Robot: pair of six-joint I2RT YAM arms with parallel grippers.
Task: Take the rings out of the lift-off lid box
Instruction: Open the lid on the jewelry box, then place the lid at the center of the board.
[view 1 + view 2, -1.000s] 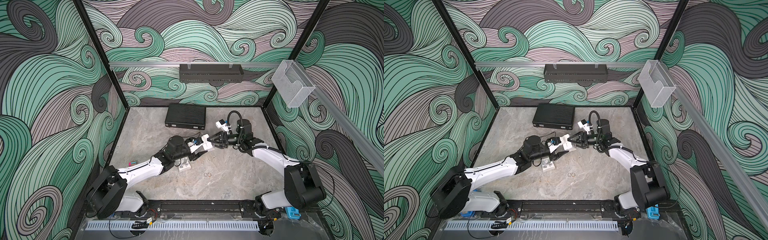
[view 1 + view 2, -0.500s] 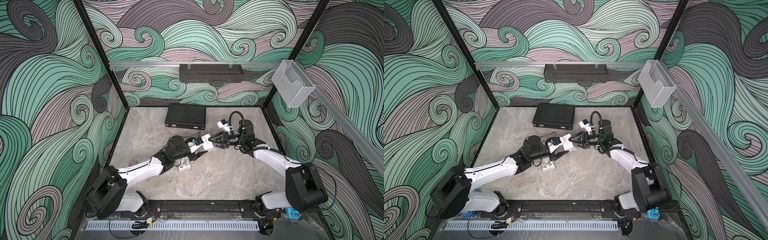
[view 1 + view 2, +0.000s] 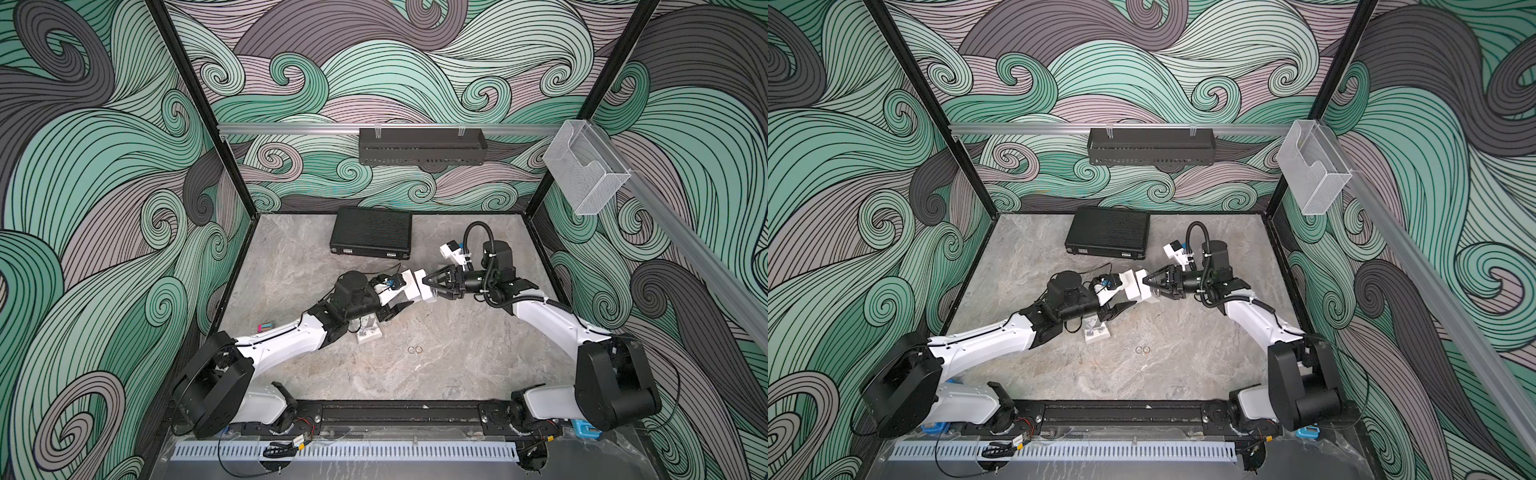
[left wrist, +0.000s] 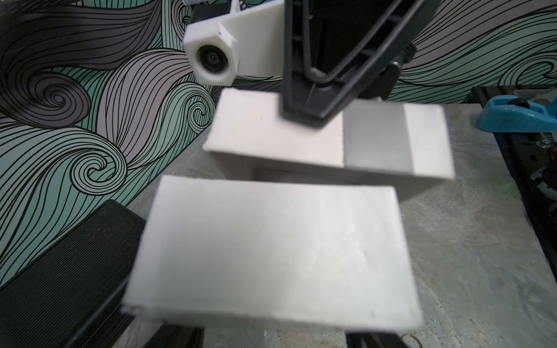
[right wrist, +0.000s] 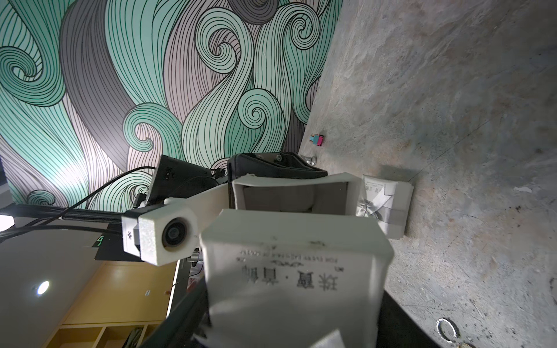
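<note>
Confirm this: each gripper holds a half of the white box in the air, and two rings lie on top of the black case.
Wrong in one respect: the two rings lie on the bare table, well clear of the black case, as both top views show. The rest stands.

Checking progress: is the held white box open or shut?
Open: the printed lid is apart from the base, whose hollow shows.

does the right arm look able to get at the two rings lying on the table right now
Probably not yet. The two rings lie in the open on the table, but the right gripper is shut on a white box half, so it would likely have to set that down first.
</note>
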